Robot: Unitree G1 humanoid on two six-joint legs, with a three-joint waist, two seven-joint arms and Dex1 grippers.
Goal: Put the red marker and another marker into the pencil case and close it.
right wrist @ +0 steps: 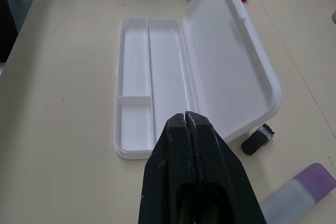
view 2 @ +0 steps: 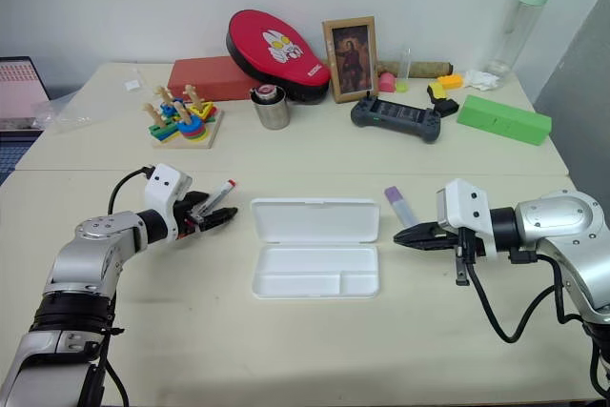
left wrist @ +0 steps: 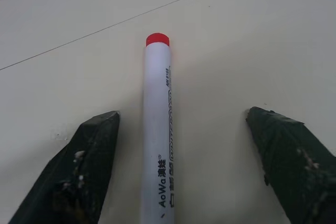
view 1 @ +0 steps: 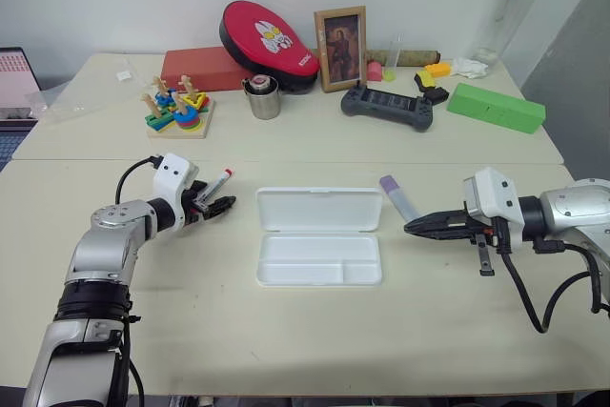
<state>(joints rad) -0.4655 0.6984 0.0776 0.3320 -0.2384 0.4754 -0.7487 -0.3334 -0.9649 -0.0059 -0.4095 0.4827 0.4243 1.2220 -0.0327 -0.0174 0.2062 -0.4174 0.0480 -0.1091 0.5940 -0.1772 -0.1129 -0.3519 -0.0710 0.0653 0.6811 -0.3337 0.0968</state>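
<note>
While both markers lie outside the case, progress: barely begun.

Red marker [left wrist: 157, 129]: flat on the table left of the case, red end pointing away from the left gripper; sits between the two fingers, touched by neither as far as can be seen.

Left gripper [view 1: 217, 205]: jaws spread wide on either side of the red marker's barrel, gripping nothing yet.

Lilac marker [view 1: 398, 197]: on the table just right of the lid's corner, purple end away from the robot; untouched.

Case [view 1: 318, 260]: open, lid tilted up, leaning back toward the far side, divided tray empty.

Right gripper [view 1: 424, 227]: fingers pressed together, empty, hovering right of the case and near the lilac marker, tips pointing toward the tray.

Small black piece [right wrist: 257, 140]: on the table just beside the lid's corner, near the lilac marker; no part of the job.

Done: lid open, left jaws lined up around the red marker.

Left to do, by judgement: grasp and place red marker, then lilac marker, then fold lid shut.
</note>
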